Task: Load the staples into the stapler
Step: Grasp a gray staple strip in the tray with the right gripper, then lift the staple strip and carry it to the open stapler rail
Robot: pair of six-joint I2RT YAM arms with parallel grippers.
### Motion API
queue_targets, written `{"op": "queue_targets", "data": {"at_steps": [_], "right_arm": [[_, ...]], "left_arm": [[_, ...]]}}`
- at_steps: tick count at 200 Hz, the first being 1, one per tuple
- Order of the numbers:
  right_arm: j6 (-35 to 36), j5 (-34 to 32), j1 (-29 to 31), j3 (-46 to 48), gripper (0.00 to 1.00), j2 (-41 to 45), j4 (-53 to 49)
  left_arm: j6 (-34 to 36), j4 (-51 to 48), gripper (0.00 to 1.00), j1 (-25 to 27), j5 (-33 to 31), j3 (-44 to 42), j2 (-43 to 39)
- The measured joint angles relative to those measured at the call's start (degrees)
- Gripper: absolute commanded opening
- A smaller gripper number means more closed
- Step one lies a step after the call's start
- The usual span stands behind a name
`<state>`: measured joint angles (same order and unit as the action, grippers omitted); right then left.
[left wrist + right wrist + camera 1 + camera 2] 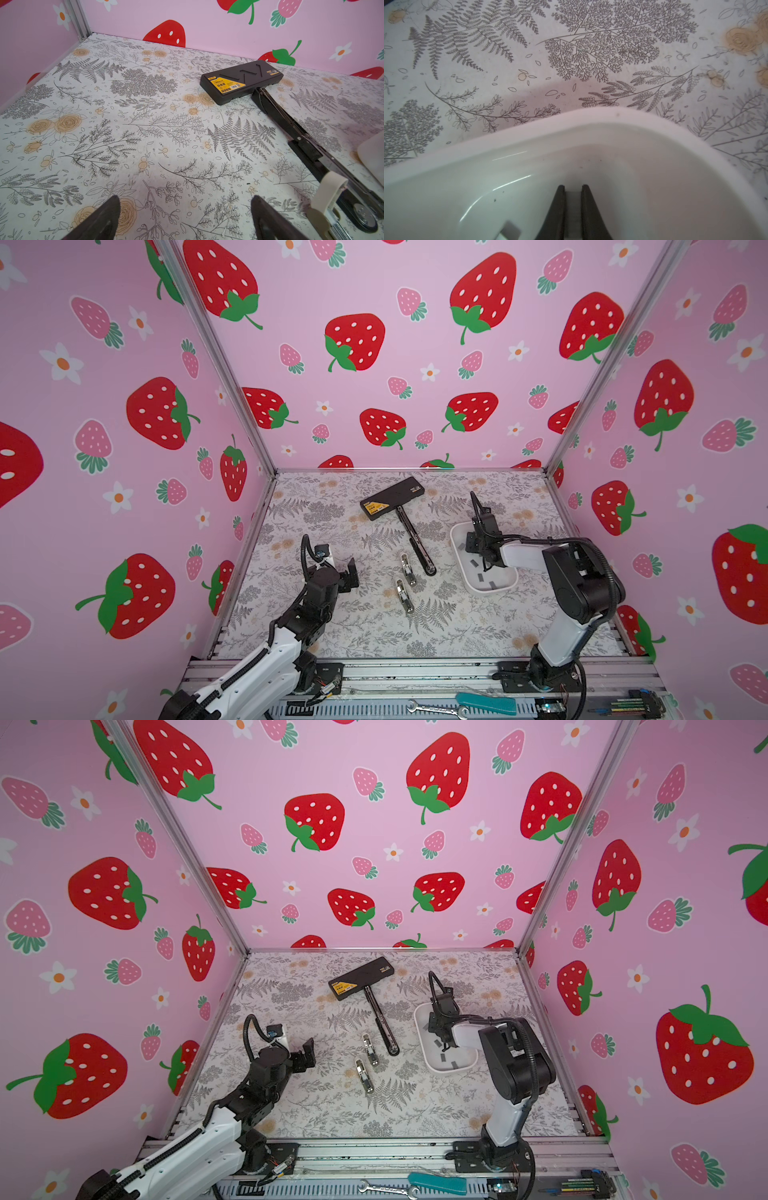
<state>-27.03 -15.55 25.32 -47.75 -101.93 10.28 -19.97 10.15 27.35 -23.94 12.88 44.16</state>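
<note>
Several grey staples point(481, 576) lie in a white tray point(494, 592) at the right in both top views. My right gripper point(485, 565) points down into that tray. In the right wrist view my right gripper point(573, 187) is shut on one grey strip of staples point(573, 207), and another strip point(508, 230) lies beside it on the tray floor. A long black stapler point(415, 539) lies opened out flat at mid-table. My left gripper point(351, 572) hovers open and empty left of it, over bare mat point(185, 199).
Two small silver staplers point(407, 568) point(404, 595) lie between the arms; one shows beside the black stapler point(301, 141) in the left wrist view. A black case point(392, 497) with a yellow label touches the black stapler's far end. A wrench point(440, 708) lies on the front rail.
</note>
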Motion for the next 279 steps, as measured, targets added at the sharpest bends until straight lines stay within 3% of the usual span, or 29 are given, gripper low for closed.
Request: {"op": "queue_targets", "data": {"at_steps": [79, 194, 279], "right_arm": [[1.46, 0.61, 0.0, 0.81, 0.13, 1.29, 0.96], [9.35, 11.34, 1.01, 13.57, 0.1, 20.65, 15.43], [14.71, 14.64, 6.78, 21.66, 0.1, 32.09, 21.59]], "left_arm": [[0.46, 0.81, 0.99, 0.0, 2.1, -0.22, 0.11], [4.42, 6.21, 0.99, -0.11, 12.13, -0.26, 4.48], [7.58, 9.64, 0.99, -0.11, 16.5, 0.5, 13.94]]}}
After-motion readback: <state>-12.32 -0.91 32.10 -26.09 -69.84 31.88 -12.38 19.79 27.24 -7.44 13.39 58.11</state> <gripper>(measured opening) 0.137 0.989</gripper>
